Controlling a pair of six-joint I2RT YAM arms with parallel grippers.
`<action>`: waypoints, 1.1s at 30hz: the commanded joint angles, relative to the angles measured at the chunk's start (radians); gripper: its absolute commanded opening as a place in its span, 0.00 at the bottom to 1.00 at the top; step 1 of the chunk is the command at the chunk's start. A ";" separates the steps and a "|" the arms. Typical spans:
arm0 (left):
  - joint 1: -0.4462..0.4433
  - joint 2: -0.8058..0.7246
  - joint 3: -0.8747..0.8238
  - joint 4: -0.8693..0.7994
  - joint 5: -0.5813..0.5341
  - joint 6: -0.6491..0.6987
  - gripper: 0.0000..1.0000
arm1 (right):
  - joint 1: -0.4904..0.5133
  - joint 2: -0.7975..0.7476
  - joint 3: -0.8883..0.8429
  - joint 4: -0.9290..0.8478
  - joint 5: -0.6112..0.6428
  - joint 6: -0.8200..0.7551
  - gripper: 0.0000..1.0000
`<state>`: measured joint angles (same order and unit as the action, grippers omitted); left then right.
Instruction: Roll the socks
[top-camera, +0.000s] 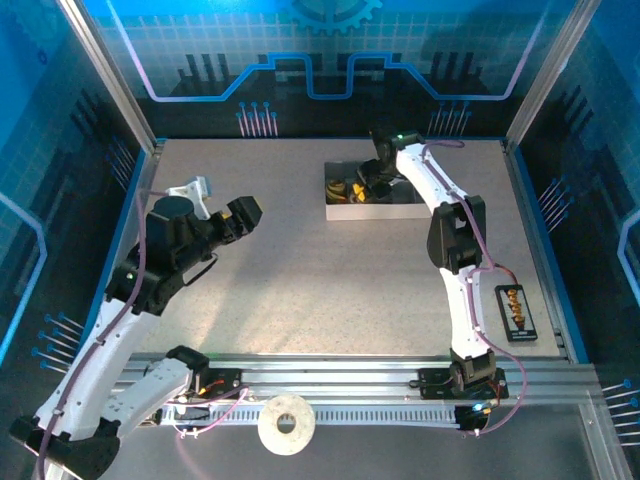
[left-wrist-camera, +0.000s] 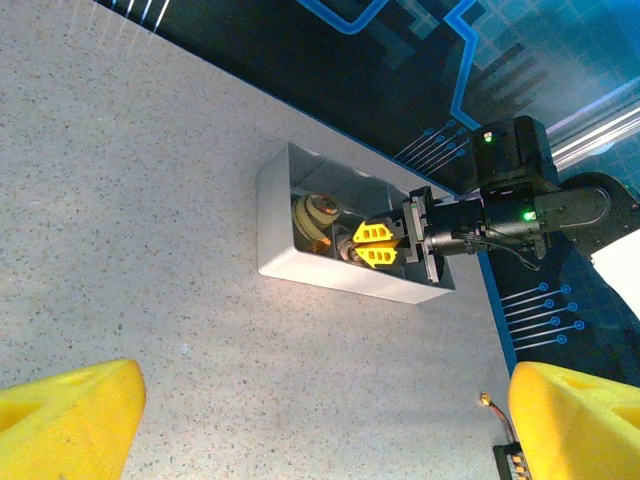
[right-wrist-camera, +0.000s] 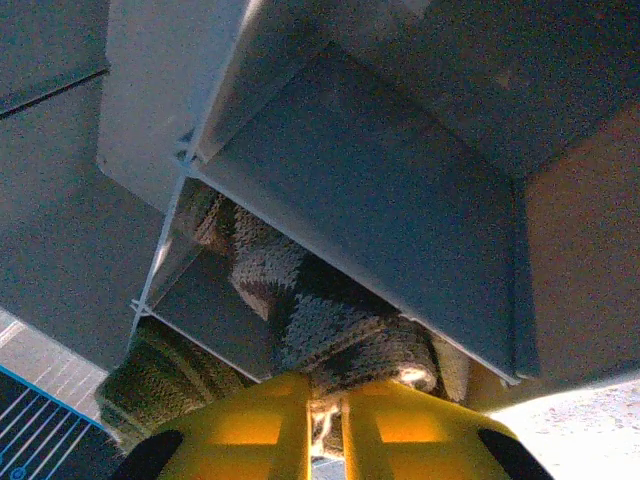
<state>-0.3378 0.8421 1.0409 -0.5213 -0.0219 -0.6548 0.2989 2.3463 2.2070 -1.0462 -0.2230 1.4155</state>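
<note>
1. Spreading under everything, the counter (top-camera: 300, 290) is mostly bare, with no sock left on it to roll.
2. The tray (left-wrist-camera: 320, 270) sits at the far side, right of centre, with a long wall facing me. Both socks lie inside it, so I judge that the rolling is done and they are being put away.
3. My left end effector (top-camera: 245, 212) hangs wide and holds nothing, above bare counter well to the left of the tray. I take it to be parked there to keep clear of my right arm.
4. My right end effector (right-wrist-camera: 322, 400) is down in the tray, fingers pinched narrow on the brown sock (right-wrist-camera: 330, 320). I read this as setting the rolled sock into its compartment.
5. The brown sock lies bunched against a divider. The olive sock (right-wrist-camera: 165, 375) sits just beside it toward the tray's end, and I cannot tell whether they touch.
6. The tray's walls and dividers stand close around my fingers, so a straight lift once I let go looks safest.
7. A white roll (top-camera: 286, 425) rests on the near rail and a small board (top-camera: 514, 310) lies by the right edge, both well apart from the tray and in nobody's way.
</note>
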 joint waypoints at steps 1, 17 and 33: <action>-0.007 -0.010 0.030 -0.023 -0.019 -0.006 0.94 | -0.002 -0.045 0.014 -0.023 0.057 -0.029 0.20; 0.059 0.010 0.109 -0.280 -0.173 -0.041 0.99 | -0.033 -0.950 -0.832 0.400 0.633 -0.712 1.00; 0.060 -0.105 -0.506 0.155 -0.591 0.398 0.99 | -0.052 -1.083 -1.739 1.336 0.706 -1.315 1.00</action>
<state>-0.2840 0.7696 0.6083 -0.5911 -0.5655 -0.4088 0.2474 1.1797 0.4641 0.0254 0.5465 0.2310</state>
